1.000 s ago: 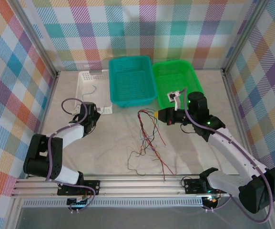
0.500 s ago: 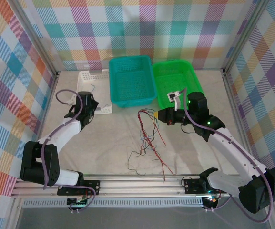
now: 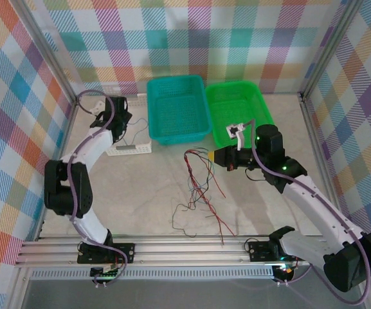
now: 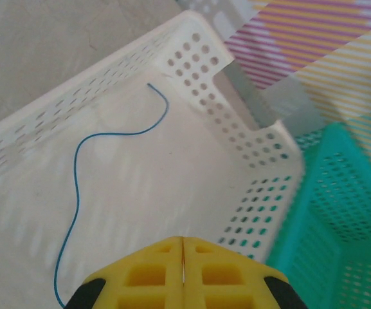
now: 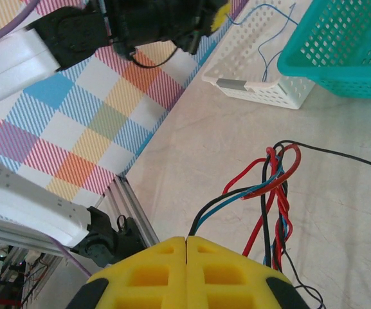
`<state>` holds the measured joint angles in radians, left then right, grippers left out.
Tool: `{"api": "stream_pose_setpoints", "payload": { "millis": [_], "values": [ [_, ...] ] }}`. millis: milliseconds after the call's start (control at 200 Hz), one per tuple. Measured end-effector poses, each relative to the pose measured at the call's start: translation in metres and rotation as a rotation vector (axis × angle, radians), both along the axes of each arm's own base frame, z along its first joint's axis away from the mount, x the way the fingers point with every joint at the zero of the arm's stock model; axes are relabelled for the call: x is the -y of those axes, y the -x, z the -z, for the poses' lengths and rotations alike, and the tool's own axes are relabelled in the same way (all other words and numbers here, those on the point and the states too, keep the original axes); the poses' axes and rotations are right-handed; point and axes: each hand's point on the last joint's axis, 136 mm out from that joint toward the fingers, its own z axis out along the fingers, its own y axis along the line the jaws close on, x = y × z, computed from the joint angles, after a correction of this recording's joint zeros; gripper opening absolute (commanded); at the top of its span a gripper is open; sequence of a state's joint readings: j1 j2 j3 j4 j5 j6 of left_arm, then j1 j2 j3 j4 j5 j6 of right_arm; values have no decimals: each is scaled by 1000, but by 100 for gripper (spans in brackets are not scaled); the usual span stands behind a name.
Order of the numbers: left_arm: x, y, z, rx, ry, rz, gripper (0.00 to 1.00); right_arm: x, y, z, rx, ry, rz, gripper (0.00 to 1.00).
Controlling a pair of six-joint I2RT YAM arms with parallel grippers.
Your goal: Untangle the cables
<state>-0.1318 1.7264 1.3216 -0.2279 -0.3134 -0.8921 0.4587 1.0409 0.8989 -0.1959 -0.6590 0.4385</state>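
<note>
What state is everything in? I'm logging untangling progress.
Left gripper: shut on blue cable.
Right gripper: shut on bundle.
Bundle: tangled.
Blue cable: separated, dangling into white basket.
Teal basket: empty.
Green basket: empty.

Along the far side of the counter the left basket, middle basket and right basket sit in a row, one cable lying in the left one, the tangled cables nearer, mid-counter.
</note>
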Motion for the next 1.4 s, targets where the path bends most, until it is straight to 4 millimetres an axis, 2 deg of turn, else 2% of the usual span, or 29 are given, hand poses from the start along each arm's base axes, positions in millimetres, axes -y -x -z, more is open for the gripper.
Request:
{"api": "stream_pose_setpoints", "payload": {
  "millis": [125,255,305,410,495,630,730,845,990,1060,1170,1310,1400],
  "values": [
    [-9,2,25,-90,-40,-22,0,0,3,-2,7,-3,-10,0],
    [-23,4,38,-157,-86,-57,0,1,5,-4,13,-5,-14,0],
    [-28,3,41,-178,-103,-63,11,1,6,-4,13,-5,-15,0],
    [-30,-1,41,-196,-128,-54,43,1,7,-6,15,-7,-18,0],
    [-28,-2,40,-197,-129,-37,59,1,7,-8,17,-10,-21,0],
    [-20,-7,29,-188,-111,10,71,0,9,-15,27,-23,-35,0],
    [-12,-9,13,-155,-80,49,72,-2,10,-25,43,-36,-44,0],
    [2,3,-19,-100,-14,114,73,-5,11,-33,51,-54,-74,0],
    [34,41,-64,22,96,249,73,-13,11,-38,34,-75,-130,0],
    [55,61,-74,70,134,331,72,-16,12,-43,37,-90,-161,0],
    [108,94,-77,92,191,507,72,-21,15,-52,39,-114,-210,0],
    [181,144,-62,102,257,761,72,-23,19,-64,53,-141,-253,0],
    [210,177,-50,108,292,882,73,-24,22,-70,58,-152,-270,0]
  ]
}}
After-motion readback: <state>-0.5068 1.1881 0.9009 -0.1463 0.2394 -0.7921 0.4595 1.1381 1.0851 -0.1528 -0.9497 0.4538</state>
